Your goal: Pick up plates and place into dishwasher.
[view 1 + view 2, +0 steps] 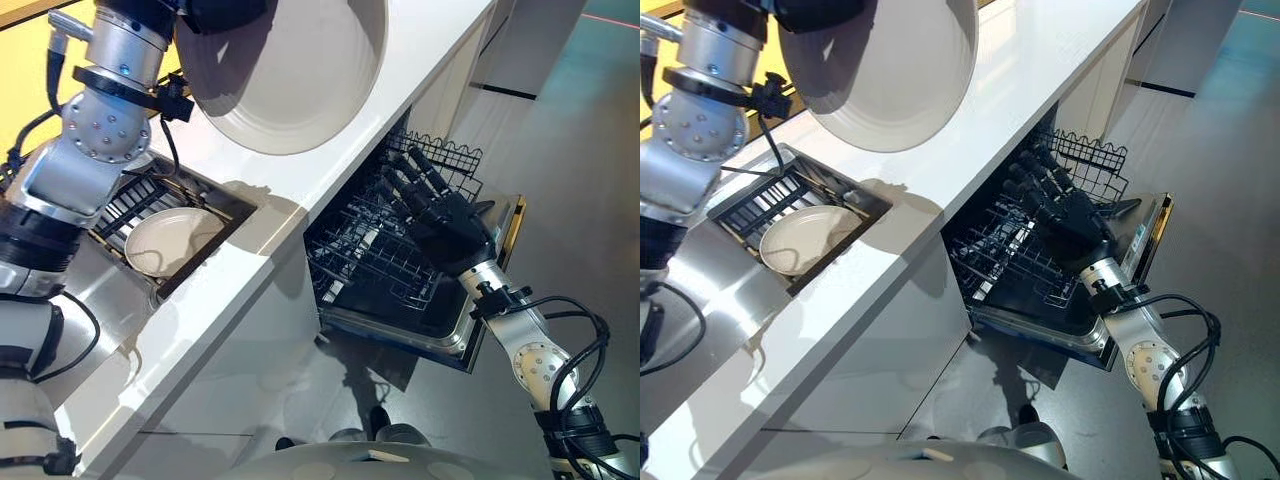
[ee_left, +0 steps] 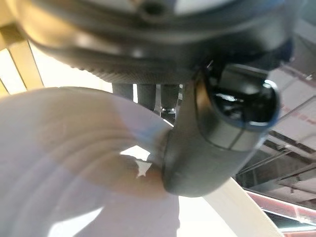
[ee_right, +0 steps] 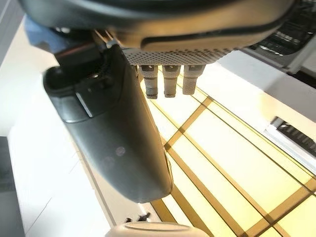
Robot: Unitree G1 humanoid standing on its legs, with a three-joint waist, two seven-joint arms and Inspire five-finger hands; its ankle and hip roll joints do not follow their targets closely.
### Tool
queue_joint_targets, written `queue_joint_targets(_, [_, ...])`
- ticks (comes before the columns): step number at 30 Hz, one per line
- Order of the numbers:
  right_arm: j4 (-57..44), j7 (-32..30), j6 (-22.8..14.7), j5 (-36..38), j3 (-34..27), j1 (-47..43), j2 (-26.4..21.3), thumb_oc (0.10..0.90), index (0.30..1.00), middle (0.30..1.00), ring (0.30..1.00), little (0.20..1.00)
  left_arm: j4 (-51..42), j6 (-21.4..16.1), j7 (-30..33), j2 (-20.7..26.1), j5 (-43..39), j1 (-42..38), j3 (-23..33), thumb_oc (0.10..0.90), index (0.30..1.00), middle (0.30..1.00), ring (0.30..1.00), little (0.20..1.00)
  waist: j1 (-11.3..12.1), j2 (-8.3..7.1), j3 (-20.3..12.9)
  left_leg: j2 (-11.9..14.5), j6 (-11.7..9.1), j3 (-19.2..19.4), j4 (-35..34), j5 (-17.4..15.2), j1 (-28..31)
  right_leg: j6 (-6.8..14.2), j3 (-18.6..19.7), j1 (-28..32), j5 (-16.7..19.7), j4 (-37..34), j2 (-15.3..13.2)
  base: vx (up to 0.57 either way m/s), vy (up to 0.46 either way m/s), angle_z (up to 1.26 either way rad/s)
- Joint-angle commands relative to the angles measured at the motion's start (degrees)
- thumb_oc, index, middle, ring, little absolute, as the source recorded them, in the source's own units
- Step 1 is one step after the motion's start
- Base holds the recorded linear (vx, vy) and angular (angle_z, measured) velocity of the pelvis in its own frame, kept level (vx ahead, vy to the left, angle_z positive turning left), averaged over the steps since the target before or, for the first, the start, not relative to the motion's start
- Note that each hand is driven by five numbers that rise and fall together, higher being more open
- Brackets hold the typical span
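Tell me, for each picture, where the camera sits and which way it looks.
Left eye: on the head, looking down at counter, dishwasher rack, both arms.
Right eye: same scene from slightly beside; shares the big plate and right hand.
Left wrist: along the left hand pinching that plate.
Right wrist: along the right hand's thumb, facing up toward a lit panel.

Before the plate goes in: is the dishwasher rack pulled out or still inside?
Pulled out. The dishwasher rack sits over the lowered door, clear of the counter, with the right hand open above it.
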Motion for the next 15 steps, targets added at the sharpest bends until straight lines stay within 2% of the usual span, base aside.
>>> queue_joint_targets(1, [-6.35,2.84,-1.30,4.87,0.34,-8.43,-0.20,0.800,0.900,0.900,0.900,0.900,5.69,-5.90,7.66,-0.64,6.79,-5.79,1.53,0.100,0.300,0.300,0.300,0.200,-1.72,-1.67,-4.12,-4.47,2.43,0.27,0.13,-4.81,2.16,2.41,0.50,1.60,-0.74,0.40,2.35,0.00,0.008,-0.20])
queue_joint_targets(6, [-5.46,3.41,0.61,5.33,2.57,-9.44,0.78,0.800,0.900,0.900,0.900,0.900,7.84,-6.94,10.19,-4.36,13.80,-4.18,-0.56,0.100,0.300,0.300,0.300,0.200,-2.51,-2.12,-4.15,-4.37,2.48,0.86,0.13,-4.71,2.20,2.29,1.24,1.35,-0.51,0.42,2.54,0.01,0.005,-0.13])
queue_joint_targets(15, [-5.42,4.40,0.83,4.66,3.96,-10.65,2.24,0.800,0.900,0.900,0.900,0.900,13.45,-9.57,13.26,-9.87,18.13,-2.32,-3.48,0.100,0.300,0.300,0.300,0.200,-3.83,-2.66,-3.92,-4.21,2.77,2.13,0.13,-4.63,2.54,2.14,2.12,0.98,-0.21,0.69,2.91,0.01,-0.008,-0.08])
